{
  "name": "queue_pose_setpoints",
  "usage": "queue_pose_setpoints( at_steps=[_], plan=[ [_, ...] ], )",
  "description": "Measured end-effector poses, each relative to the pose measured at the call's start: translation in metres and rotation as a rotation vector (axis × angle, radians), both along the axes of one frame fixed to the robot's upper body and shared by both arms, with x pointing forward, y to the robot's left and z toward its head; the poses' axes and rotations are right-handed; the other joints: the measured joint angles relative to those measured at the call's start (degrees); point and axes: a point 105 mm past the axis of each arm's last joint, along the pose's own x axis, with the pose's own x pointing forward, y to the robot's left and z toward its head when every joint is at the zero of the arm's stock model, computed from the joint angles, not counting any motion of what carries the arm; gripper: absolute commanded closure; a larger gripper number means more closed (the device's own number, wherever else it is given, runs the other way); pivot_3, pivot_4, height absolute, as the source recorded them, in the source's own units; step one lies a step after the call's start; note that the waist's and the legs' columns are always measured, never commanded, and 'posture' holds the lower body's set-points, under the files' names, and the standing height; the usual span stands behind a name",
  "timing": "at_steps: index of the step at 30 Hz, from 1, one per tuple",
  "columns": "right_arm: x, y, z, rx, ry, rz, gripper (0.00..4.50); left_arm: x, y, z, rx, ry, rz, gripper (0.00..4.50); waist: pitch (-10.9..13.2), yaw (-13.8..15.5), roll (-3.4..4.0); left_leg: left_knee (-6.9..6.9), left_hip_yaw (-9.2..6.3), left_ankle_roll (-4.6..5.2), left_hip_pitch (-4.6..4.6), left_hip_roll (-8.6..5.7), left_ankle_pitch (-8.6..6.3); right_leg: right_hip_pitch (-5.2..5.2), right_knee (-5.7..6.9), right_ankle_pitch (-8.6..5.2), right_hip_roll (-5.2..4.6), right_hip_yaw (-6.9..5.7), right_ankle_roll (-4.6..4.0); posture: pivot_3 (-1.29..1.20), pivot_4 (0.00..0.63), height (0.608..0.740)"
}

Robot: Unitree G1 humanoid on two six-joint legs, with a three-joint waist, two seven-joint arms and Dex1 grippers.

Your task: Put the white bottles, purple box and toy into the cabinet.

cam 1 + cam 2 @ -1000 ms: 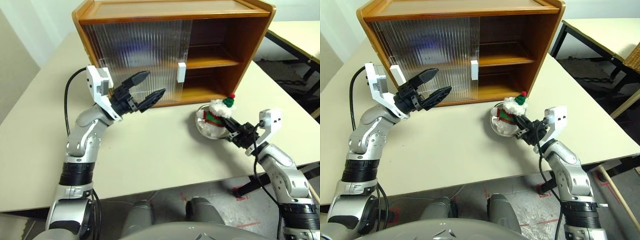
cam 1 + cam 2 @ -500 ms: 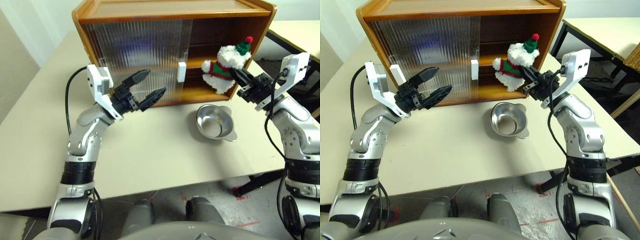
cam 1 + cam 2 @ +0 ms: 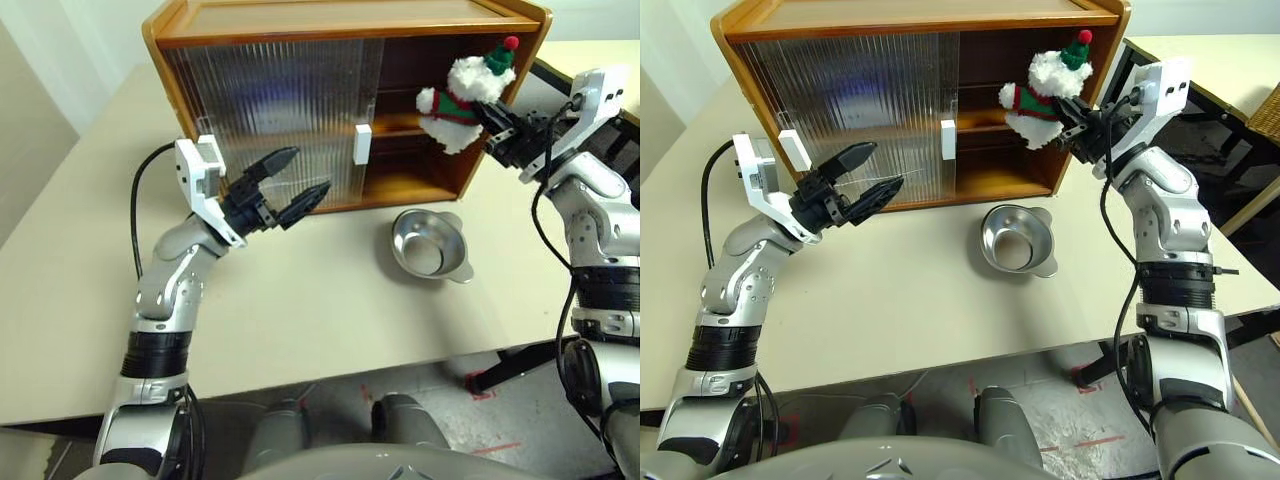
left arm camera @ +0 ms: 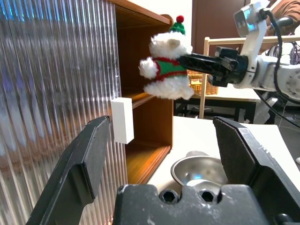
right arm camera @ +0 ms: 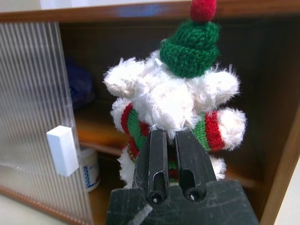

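Now pinching plush toy [image 3: 462,92] in right pincer [image 3: 497,128] at cabinet [image 3: 300,30] opening, left pincer [image 3: 299,179] spread wide.

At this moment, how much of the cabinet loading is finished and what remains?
Partly done: one white jar stands on the cabinet's lower shelf, and a bluish shape sits behind the ribbed door, too blurred to name. In hand: the right gripper is shut on the toy, held in front of the open side at upper-shelf height. Left: setting it inside. The left gripper hangs open.
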Motion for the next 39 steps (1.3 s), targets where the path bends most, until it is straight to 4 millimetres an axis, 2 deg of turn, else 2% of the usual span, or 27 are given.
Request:
queue_pose_setpoints(
  at_steps=[7,18,22,30,39],
  plan=[
    [0.021,0.001,0.005,-0.011,0.007,-0.008,4.5,-0.008,-0.001,-0.009,0.001,0.019,0.002,0.0,0.01,0.05,0.01,0.0,0.0,0.0,-0.02,0.01,0.0,-0.02,0.0,0.03,0.0,0.01,-0.05,0.09,0.0,0.74],
    [0.052,0.015,0.0,-0.023,0.039,0.005,4.5,-0.01,0.0,-0.005,0.001,0.002,0.019,0.0,0.01,0.07,0.02,-0.03,0.0,0.0,-0.01,0.0,0.0,-0.02,0.01,0.05,-0.01,0.02,-0.08,0.12,0.0,0.74],
    [0.059,0.02,-0.002,-0.041,0.044,0.01,4.5,-0.011,0.003,-0.011,-0.001,0.023,0.036,0.0,0.01,0.07,0.02,-0.04,0.0,0.0,0.0,0.01,0.0,-0.02,0.02,0.06,-0.01,0.01,-0.09,0.13,0.0,0.74],
    [0.066,0.025,-0.007,-0.079,0.053,-0.004,4.5,-0.01,0.004,-0.008,-0.006,0.018,0.054,0.0,0.0,0.17,0.03,-0.04,0.0,-0.03,0.04,0.01,-0.02,0.0,0.06,0.09,-0.03,0.01,-0.14,0.13,0.0,0.74],
    [0.068,0.027,-0.013,-0.113,0.066,-0.029,1.22,-0.012,0.004,-0.005,-0.001,0.003,0.052,0.0,0.01,0.2,0.04,-0.04,0.0,-0.04,0.02,0.01,-0.02,-0.02,0.05,0.1,-0.03,0.01,-0.16,0.11,0.0,0.74]
  ],
)
